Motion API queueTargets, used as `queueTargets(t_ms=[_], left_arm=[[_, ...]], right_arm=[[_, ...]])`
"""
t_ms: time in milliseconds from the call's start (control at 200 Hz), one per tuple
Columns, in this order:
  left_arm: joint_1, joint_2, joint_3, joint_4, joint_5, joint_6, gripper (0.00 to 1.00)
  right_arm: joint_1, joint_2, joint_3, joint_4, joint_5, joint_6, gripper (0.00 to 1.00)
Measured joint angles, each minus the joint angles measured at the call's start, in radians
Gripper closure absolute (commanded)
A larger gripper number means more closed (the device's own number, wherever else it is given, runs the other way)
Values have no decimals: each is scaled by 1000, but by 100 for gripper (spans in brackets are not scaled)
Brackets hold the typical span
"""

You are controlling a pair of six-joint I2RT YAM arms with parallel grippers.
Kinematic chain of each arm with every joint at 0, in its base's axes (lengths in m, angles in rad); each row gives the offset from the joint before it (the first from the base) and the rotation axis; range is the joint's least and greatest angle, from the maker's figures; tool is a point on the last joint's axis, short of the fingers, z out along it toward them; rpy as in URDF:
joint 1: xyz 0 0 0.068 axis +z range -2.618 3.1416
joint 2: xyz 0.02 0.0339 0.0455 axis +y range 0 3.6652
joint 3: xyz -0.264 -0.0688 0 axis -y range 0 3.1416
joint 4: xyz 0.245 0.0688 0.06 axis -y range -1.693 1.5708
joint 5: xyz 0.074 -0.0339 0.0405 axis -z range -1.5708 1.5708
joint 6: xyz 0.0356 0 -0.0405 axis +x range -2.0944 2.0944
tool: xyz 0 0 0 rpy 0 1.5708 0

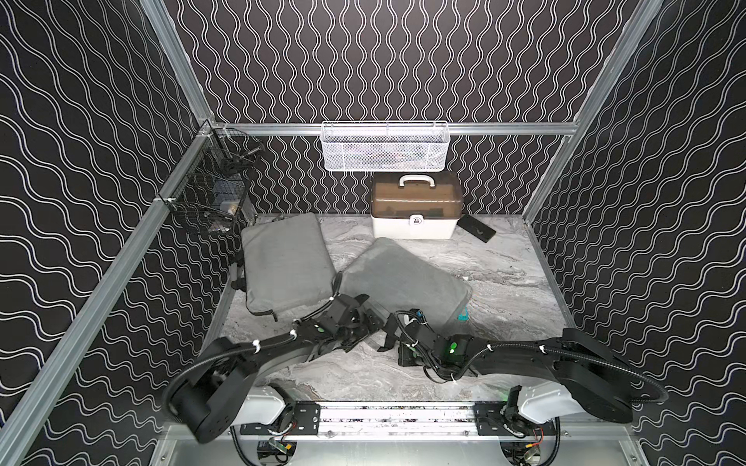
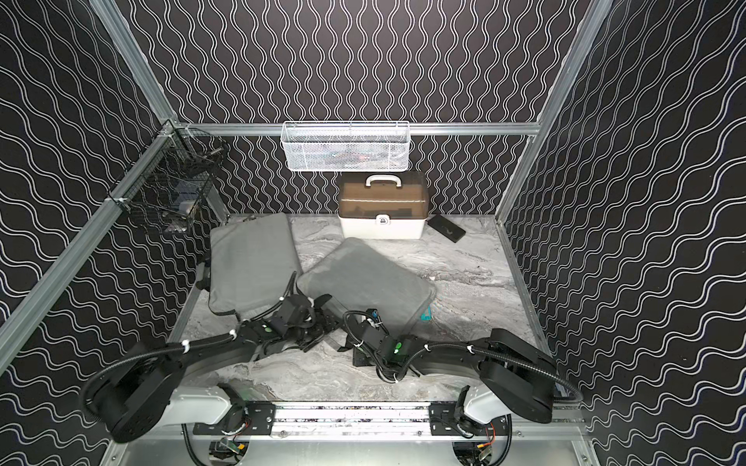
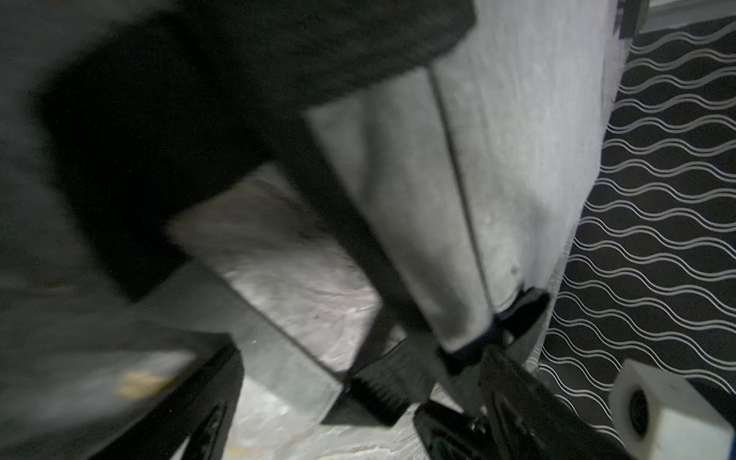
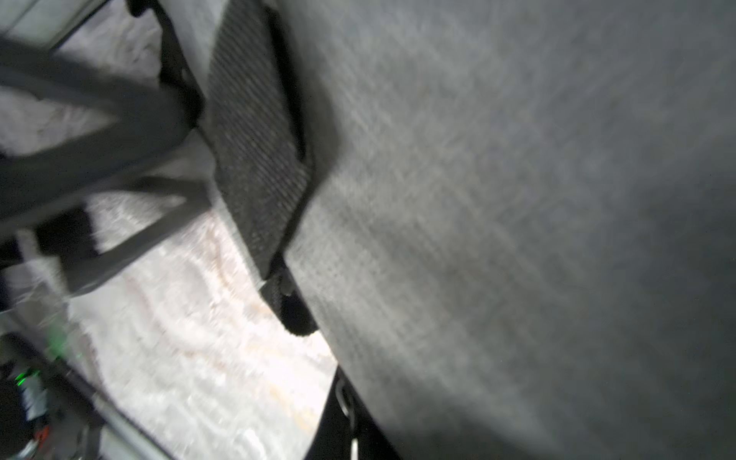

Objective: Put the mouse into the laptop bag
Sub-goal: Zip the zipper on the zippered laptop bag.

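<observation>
The marble table (image 1: 504, 282) carries all floor-level items inside a black enclosure with a wave pattern. Two black arms reach from the near rail toward the table centre. A grey bag (image 1: 403, 274) lies diagonally at mid-table; its near right edge sits raised off the surface. A second bag (image 1: 286, 262), also grey, lies flat to the left, and the two touch or nearly touch at their adjacent corners. A white box (image 1: 415, 205) with a brown translucent lid and white handle stands at the back wall. A white mesh basket (image 1: 383, 149) hangs on the rear rail above the box. A black wire basket (image 1: 210, 193) hangs on the left rail. The left gripper (image 1: 357, 318) sits at the near left corner of the bag, with its fingers (image 3: 517, 398) spread wide in the blurred left wrist view. The right gripper (image 1: 393, 322) sits at the near edge of the bag, jaws pressed together; whether fabric is pinched between them cannot be told, since the right wrist view shows mostly blurred grey cloth close up. A flat black slab (image 1: 478, 228) lies just right of the box. A teal tag (image 1: 464, 314) shows at the bag's near right corner. The mouse cannot be located in any view.
</observation>
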Motion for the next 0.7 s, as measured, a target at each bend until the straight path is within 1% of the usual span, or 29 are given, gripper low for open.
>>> queueTargets(t_ms=[85,115,185,275,345,435,505,610,700], left_arm=[[-37,53,31,48,-25,-22,13],[-49,67,44,58,-36,-24,19],[-70,108,81,84,-56,-29,37],[-84,168,118,90,-80,-38,78],[-84,206,149,96,-81,-50,100],[-80,222,206,61,-88,-27,100],[-58,216,232,18,-84,-9,100],[33,193,235,-29,-39,31,100],[114,201,262,-76,-2,63,100]], right_arm=[[6,-26,-30,9,-5,-16,100],[6,-31,-39,14,-9,-16,100],[12,-40,-50,23,-14,-26,100],[26,-47,-51,21,-7,-38,100],[29,-54,-55,3,4,-39,100],[32,-71,-56,-10,26,-37,100],[33,-97,-64,-17,40,-16,100],[25,-153,-96,-22,67,18,100],[13,-203,-127,-47,77,42,100]])
